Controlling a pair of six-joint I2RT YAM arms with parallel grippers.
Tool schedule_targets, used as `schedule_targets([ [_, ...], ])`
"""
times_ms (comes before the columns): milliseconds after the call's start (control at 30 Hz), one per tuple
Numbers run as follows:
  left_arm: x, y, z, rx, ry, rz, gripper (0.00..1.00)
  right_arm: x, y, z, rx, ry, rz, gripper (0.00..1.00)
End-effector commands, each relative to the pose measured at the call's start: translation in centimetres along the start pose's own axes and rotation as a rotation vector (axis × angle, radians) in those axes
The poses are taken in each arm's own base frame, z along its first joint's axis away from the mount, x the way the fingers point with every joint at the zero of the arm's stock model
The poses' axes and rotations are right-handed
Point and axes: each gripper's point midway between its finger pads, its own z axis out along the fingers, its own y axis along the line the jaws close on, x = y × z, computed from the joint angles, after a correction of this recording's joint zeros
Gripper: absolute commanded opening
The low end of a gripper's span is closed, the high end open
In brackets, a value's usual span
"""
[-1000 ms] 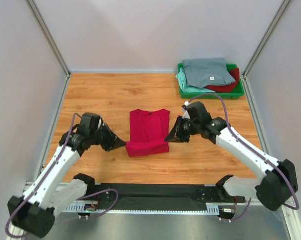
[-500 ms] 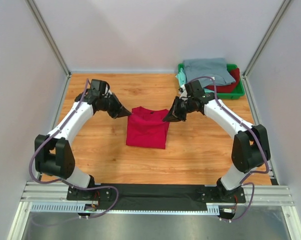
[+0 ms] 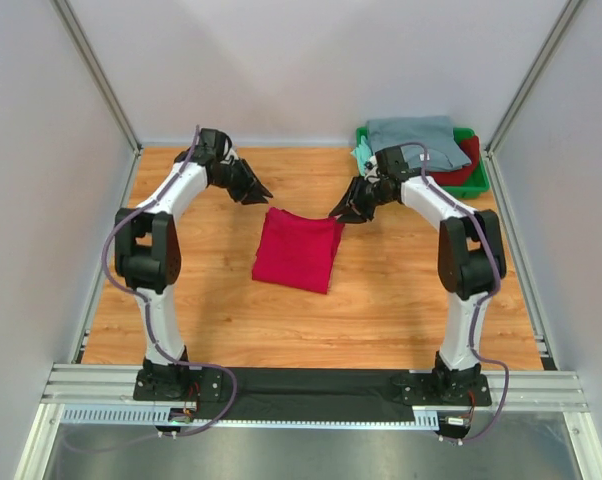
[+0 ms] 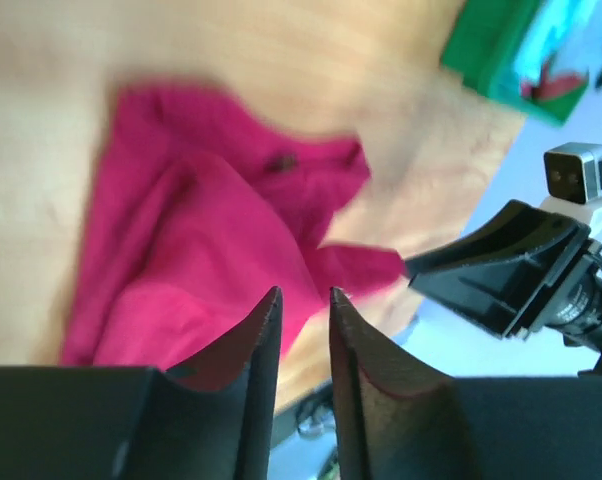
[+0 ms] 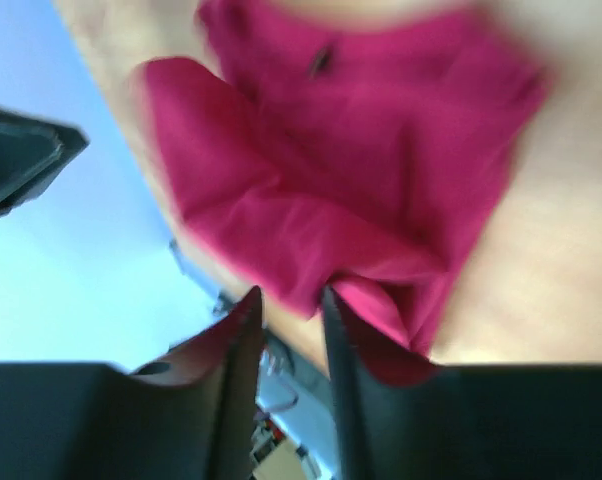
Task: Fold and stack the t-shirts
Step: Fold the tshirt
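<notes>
- Position: red tee lies folded in a compact, slightly skewed packet at mid-table, well apart from the tray.
- Left gripper: hovers just beyond the far-left corner of the red tee, clear of the cloth. The wrist view shows its fingers a little apart with nothing between them.
- Right gripper: sits at the far-right corner of the red tee. Its fingers stand a little apart and the narrow gap reads empty. A fold of cloth lies right by the tips, but the view is too blurred to confirm contact.
- Handling: the red tee is probably light, soft and limp. It is likely to sag, drape and unfold if lifted by one point. There is no breakage risk, and the layers probably slide over one another easily.
- Grasp points: take hold at two opposite edges or corners of the packet, one per arm. Pinch through all layers, because a top-layer grip would likely peel the fold open. Keep the lift low and level.
- Tray: a green bin at the far-right corner of the table holds a loose pile of tees.
- Tray contents: grey tee lies on top. Mint tee shows at the left side beneath it, and dark red tee shows at the right. All three look unfolded or only roughly laid.
- Remaining work: judging by the pile, several tees are not yet folded.
</notes>
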Motion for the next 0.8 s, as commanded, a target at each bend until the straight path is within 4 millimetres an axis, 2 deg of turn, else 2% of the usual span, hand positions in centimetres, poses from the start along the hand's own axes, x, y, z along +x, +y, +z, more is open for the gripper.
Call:
schedule_targets([
  [0, -4.4, 1.0, 2.5, -0.023, -0.027, 0.111, 0.33, -8.8, -3.8, 0.8, 0.041, -0.16, -0.067, 0.35],
  [33, -7.2, -0.5, 1.4, -0.057, -0.117, 0.174, 0.35, -10.3, -4.3, 0.7, 0.056, -0.18, -0.079, 0.38],
  [67, -7.5, 0.5, 1.4, -0.105, -0.105, 0.198, 0.37, -11.0, -6.0, 0.9, 0.079, -0.151, -0.074, 0.41],
  [100, -8.0, 0.6, 1.9, -0.096, -0.091, 0.211, 0.38, -12.3, -4.0, -0.1, 0.05, -0.18, -0.126, 0.41],
  [133, -8.5, -0.4, 1.2, -0.086, -0.111, 0.242, 0.49, -12.2, -3.8, -0.4, 0.061, -0.176, -0.14, 0.42],
  [167, -8.5, -0.4, 0.8, -0.097, -0.119, 0.292, 0.51, -11.8, -3.5, -0.6, 0.075, -0.175, -0.162, 0.43],
  [200, -8.2, -1.7, -0.6, -0.072, -0.146, 0.343, 0.5, -11.4, -2.2, -1.7, 0.062, -0.194, -0.216, 0.44],
  [233, -7.4, -0.6, -0.4, -0.08, -0.128, 0.362, 0.49, -10.6, -2.3, -1.7, 0.068, -0.184, -0.225, 0.45],
  [267, -7.4, -1.0, -0.7, -0.057, -0.156, 0.394, 0.5, -9.5, -1.2, -2.2, 0.059, -0.182, -0.249, 0.46],
  [300, -6.9, -2.1, -2.1, -0.018, -0.178, 0.436, 0.51, -8.8, -0.9, -2.2, 0.045, -0.173, -0.265, 0.47],
  [333, -5.3, -0.9, -1.4, -0.001, -0.127, 0.437, 0.52, -7.5, -1.7, -1.6, 0.048, -0.145, -0.264, 0.48],
  [367, -5.1, -1.3, -1.3, 0.04, -0.134, 0.48, 0.52, -6.7, -0.5, -1.6, 0.017, -0.143, -0.304, 0.5],
  [400, -4.1, -1.6, -1.4, 0.088, -0.106, 0.502, 0.52, -6.1, -0.5, -1.3, 0.011, -0.13, -0.318, 0.5],
  [433, -3.4, -0.7, -0.8, 0.083, -0.08, 0.527, 0.52, -5.5, -1.1, -0.9, 0.021, -0.108, -0.324, 0.51],
  [533, -2.4, 0.0, 0.8, 0.089, -0.049, 0.607, 0.5, -4.5, -1.4, 0.2, 0.041, -0.074, -0.377, 0.57],
  [633, -3.0, 1.3, 2.6, 0.034, -0.044, 0.605, 0.49, -4.1, -2.3, 1.3, 0.089, -0.056, -0.371, 0.56],
  [667, -3.1, 2.1, 3.7, 0.022, -0.026, 0.587, 0.43, -4.2, -2.7, 1.7, 0.108, -0.054, -0.368, 0.55],
  [767, -3.4, 2.7, 5.3, -0.017, -0.013, 0.562, 0.38, -4.3, -4.0, 2.1, 0.161, -0.05, -0.362, 0.53],
])
